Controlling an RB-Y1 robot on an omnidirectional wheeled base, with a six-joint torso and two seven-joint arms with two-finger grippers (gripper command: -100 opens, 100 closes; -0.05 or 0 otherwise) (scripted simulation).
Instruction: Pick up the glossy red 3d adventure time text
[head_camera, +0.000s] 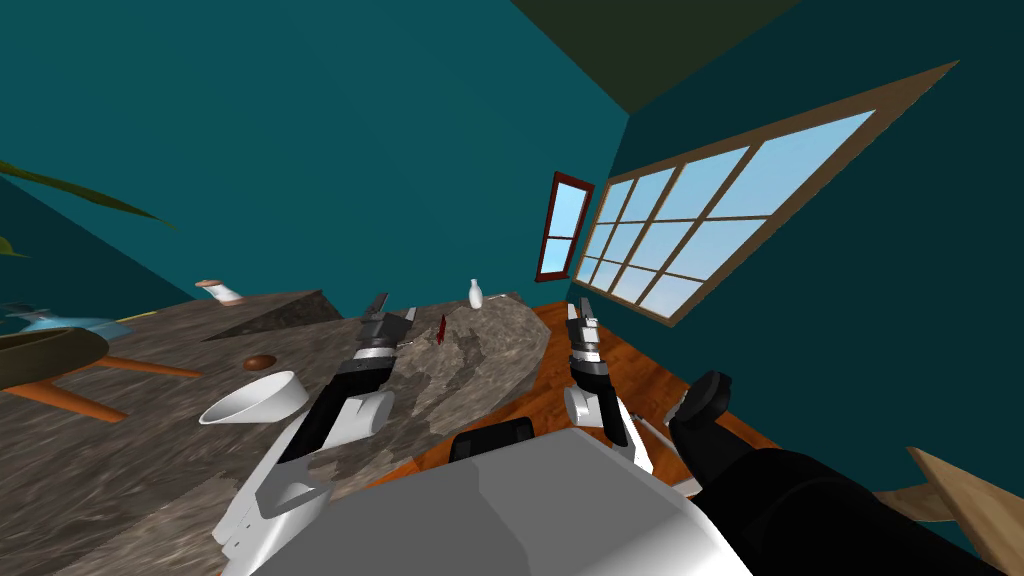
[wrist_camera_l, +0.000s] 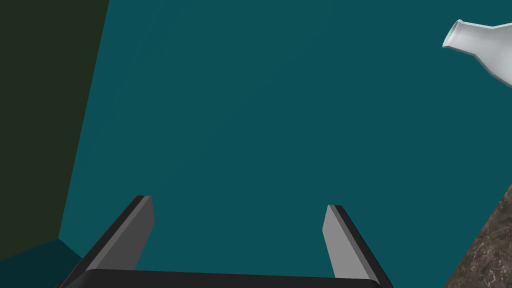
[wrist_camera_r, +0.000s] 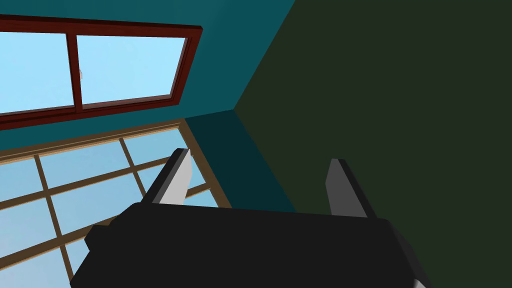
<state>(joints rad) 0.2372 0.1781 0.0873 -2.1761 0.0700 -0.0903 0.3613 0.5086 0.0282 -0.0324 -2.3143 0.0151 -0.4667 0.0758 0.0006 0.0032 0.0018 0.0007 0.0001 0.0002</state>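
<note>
A small glossy red text piece (head_camera: 441, 329) stands on the grey-brown stone-patterned table (head_camera: 150, 440) near its far end. My left gripper (head_camera: 393, 308) hovers over the table just left of the red piece, open with nothing between its fingers (wrist_camera_l: 142, 230). My right gripper (head_camera: 581, 312) is raised beyond the table's right edge, over the wooden floor, and is open too, with its fingers (wrist_camera_r: 180, 176) pointing up toward the ceiling.
A white vase (head_camera: 476, 293) stands past the red piece near the table's far edge, its neck (wrist_camera_l: 480, 45) showing beside my left gripper. A white bowl (head_camera: 255, 398) and a small brown object (head_camera: 260, 362) lie on the table to the left.
</note>
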